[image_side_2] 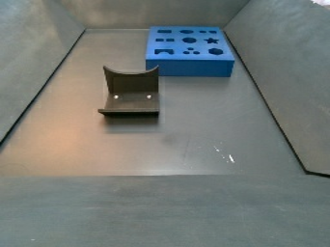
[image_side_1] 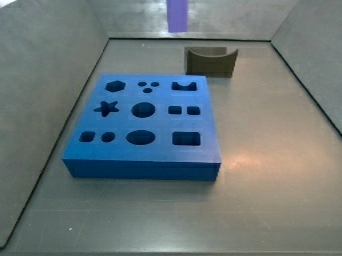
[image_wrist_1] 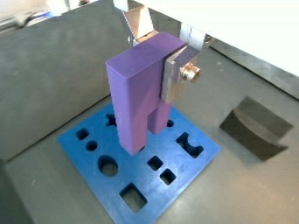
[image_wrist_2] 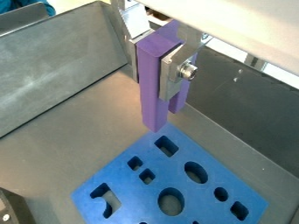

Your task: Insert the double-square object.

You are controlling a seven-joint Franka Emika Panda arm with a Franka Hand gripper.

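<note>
Our pincer squeezes the tall purple plastic peg upright, so we can drop it into the blue block with shaped holes.

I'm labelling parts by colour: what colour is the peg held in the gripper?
Purple. The double-square object shows best in a wrist view, clamped in the gripper above the blue block.
</note>
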